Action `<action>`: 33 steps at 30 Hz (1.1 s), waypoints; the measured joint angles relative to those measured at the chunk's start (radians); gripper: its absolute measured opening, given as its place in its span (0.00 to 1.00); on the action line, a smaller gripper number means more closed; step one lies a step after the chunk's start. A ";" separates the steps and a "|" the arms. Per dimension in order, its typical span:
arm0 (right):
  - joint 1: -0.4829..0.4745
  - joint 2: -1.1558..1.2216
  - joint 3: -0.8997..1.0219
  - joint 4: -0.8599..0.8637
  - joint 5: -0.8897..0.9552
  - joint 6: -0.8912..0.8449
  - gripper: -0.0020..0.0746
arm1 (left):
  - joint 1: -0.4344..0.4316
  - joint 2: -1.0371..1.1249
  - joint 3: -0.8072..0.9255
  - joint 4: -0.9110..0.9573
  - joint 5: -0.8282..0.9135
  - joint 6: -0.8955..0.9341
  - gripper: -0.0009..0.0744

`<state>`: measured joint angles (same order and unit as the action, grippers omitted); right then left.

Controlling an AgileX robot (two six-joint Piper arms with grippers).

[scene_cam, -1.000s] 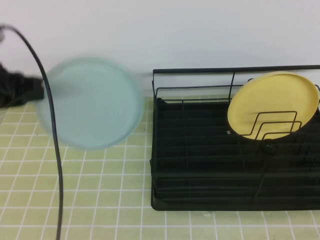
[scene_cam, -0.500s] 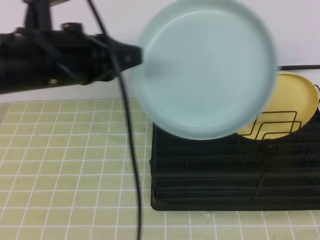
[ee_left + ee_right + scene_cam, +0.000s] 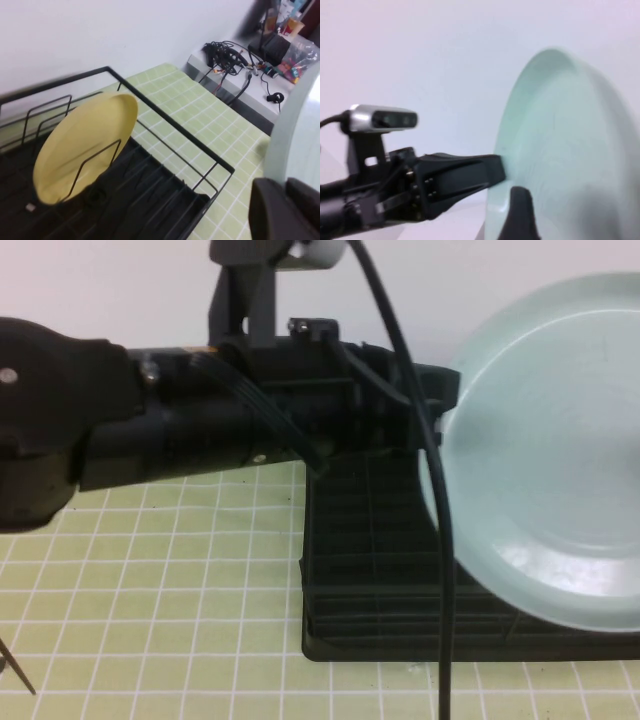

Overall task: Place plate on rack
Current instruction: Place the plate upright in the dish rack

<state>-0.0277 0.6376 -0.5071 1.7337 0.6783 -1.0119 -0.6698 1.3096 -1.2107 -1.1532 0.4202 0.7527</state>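
Left gripper (image 3: 440, 405) clamped on rim of pale blue plate (image 3: 560, 460), held near upright over right end of rack (image 3: 370, 570) for slotting beside yellow plate (image 3: 85, 145); right gripper (image 3: 520, 217) close beside that plate, state cannot tell

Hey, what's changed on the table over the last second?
The left pincer, shut on the blue plate, swung it from the table's left side rightward and over the rack, where it now hides the yellow plate from the high view. The right pincer sits close beside the blue plate. The rack and the yellow plate stayed put.
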 joint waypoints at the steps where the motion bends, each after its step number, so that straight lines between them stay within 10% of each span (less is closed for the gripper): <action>1: 0.000 0.005 0.000 0.000 0.003 0.000 0.62 | -0.004 0.000 0.000 -0.002 0.000 0.005 0.01; 8: 0.000 0.008 0.000 0.002 0.003 -0.064 0.04 | -0.004 0.000 0.000 -0.004 -0.011 0.011 0.01; 11: 0.000 0.008 0.000 0.016 0.004 -0.126 0.03 | -0.004 0.000 0.000 -0.030 0.004 0.095 0.09; 16: 0.000 0.008 -0.017 0.023 0.008 -0.252 0.03 | -0.004 0.000 0.000 -0.144 0.044 0.204 0.66; 19: 0.000 0.014 -0.049 0.039 -0.011 -0.365 0.03 | -0.004 0.000 0.000 -0.189 0.047 0.204 0.79; 27: 0.000 0.058 -0.201 0.038 -0.162 -0.458 0.03 | -0.004 -0.011 -0.041 -0.180 0.045 0.286 0.61; 33: 0.000 0.139 -0.394 -0.248 -0.275 -0.522 0.03 | -0.004 -0.083 -0.069 0.081 -0.042 0.280 0.20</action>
<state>-0.0277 0.7764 -0.9014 1.4859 0.4035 -1.5335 -0.6739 1.2268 -1.2798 -1.0717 0.3786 1.0330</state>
